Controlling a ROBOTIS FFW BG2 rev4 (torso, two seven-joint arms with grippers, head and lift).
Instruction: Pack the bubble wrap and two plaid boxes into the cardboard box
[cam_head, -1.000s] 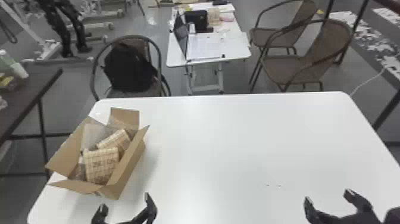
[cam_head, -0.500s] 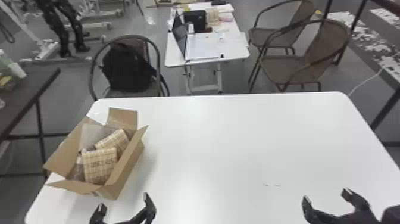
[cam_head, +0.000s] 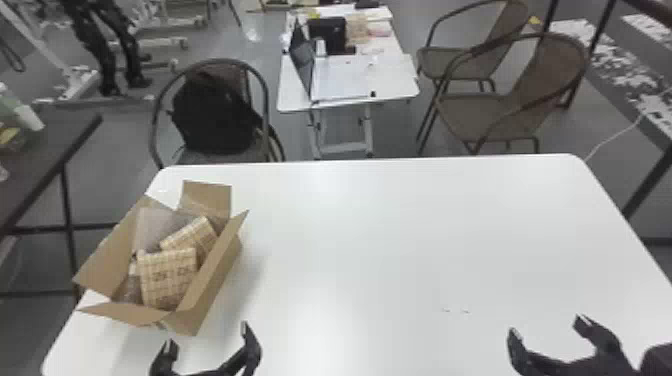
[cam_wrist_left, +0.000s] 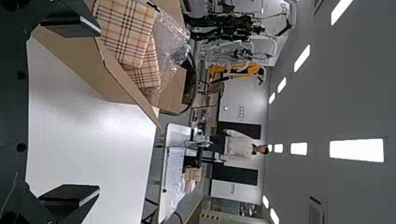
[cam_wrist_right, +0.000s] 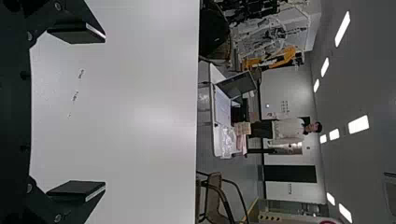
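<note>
Near the cardboard box's near end, on the side toward the counter's middle, the left gripper (cam_head: 207, 336) is being held released, its two flat black fingers being spread well apart. The right gripper (cam_head: 548, 327) is likewise being held unclenched over the near right part of the counter (cam_head: 375, 240). Beyond the left gripper, the cardboard box (cam_head: 215, 295) is being supported on the counter's left side, its matte brown walls being topped by creased flaps that are being splayed outward at different slants. Inside it, both plaid boxes and the bubble wrap are being contained. The front plaid box (cam_head: 167, 280), squarish and flat-faced, is being tilted upward; its beige face is being crossed by dark check lines and marked with dark print. The rear plaid box (cam_head: 192, 237) is being set askew and partly covered by the front one. Beside them, the bubble wrap (cam_head: 152, 227) is being seen as a clear, crinkled, glossy sheet, pressed toward the wall nearest the counter's left edge. That edge is being overhung by a flap corner in the head view. Between the cardboard box and the right gripper, a broad stretch of smooth white surface is being offered, bounded by a straight far edge with rounded corners. Past that edge, a black backpack (cam_head: 215, 112) is being carried by a chair (cam_head: 265, 92).
</note>
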